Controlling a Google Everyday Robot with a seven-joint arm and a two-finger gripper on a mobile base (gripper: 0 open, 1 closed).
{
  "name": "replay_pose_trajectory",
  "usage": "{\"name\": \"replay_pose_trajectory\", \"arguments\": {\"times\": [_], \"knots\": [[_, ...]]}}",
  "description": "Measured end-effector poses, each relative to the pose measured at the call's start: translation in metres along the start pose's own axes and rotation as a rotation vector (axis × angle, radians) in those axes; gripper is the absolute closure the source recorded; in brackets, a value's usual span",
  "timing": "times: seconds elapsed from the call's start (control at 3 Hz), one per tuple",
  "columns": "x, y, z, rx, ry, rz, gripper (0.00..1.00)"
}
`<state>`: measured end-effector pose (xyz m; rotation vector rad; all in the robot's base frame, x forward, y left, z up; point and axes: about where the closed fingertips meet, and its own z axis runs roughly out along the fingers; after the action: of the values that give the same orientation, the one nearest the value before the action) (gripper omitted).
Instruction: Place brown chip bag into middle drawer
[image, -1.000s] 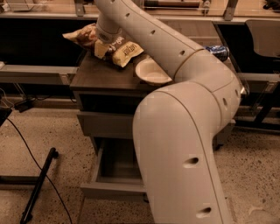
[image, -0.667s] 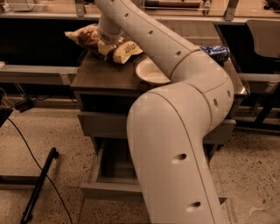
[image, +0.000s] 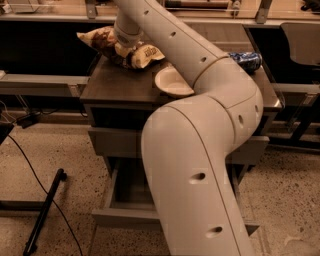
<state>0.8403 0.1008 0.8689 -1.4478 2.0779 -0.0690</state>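
The brown chip bag (image: 102, 40) is at the back left of the grey cabinet's top, its left end sticking out past the cabinet's corner. My gripper (image: 125, 50) comes down onto the middle of the bag and is shut on it; the bag bends around it, with a tan end (image: 147, 52) on the right. The middle drawer (image: 127, 216) is pulled open below; my big white arm (image: 200, 165) hides its right part.
A white bowl (image: 170, 82) sits on the cabinet top (image: 115, 82) right of the bag. A blue drink can (image: 246, 60) lies at the back right. A shut drawer (image: 114, 142) is above the open one. A black pole (image: 44, 212) and cable lie on the floor at left.
My gripper has shut on the bag, and its left end now sits higher. The arm's elbow has swung toward the left of the view.
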Motion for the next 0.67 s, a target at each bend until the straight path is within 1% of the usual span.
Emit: {"name": "replay_pose_trajectory", "arguments": {"times": [0.33, 0.67], "knots": [[0.001, -0.011, -0.104, -0.080, -0.189, -0.043, 1.00], [-0.008, 0.005, -0.177, -0.176, -0.389, -0.184, 1.00]]}}
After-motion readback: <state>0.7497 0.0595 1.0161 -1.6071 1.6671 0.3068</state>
